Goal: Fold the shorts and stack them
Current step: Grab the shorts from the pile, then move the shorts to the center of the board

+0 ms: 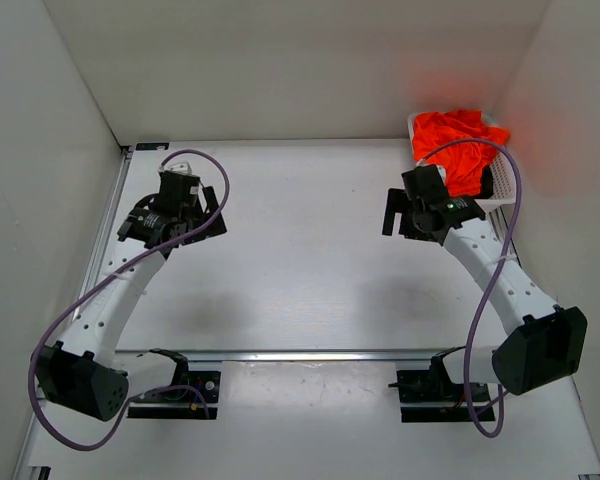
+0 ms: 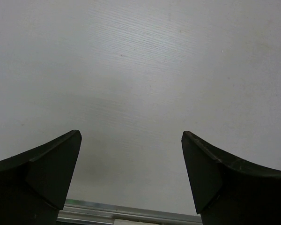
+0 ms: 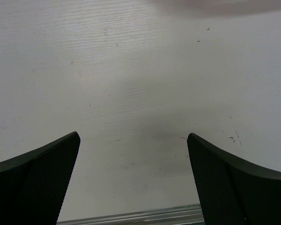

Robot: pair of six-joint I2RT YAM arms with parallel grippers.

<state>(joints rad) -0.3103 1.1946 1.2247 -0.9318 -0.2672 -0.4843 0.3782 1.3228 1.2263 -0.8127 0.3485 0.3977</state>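
Top view: the shorts [image 1: 460, 142] lie crumpled in a white basket [image 1: 497, 188] at the far right corner of the table [image 1: 300, 265], just beyond the right arm. Left wrist view: the left hand [image 2: 131, 157] is released, its fingers spread wide above the table. Right wrist view: the right hand [image 3: 133, 159] is likewise released, grasping nothing.

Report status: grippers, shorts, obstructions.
Left gripper open, empty. Right gripper open, empty. Shorts bunched in white basket, far right corner. No obstruction seen.
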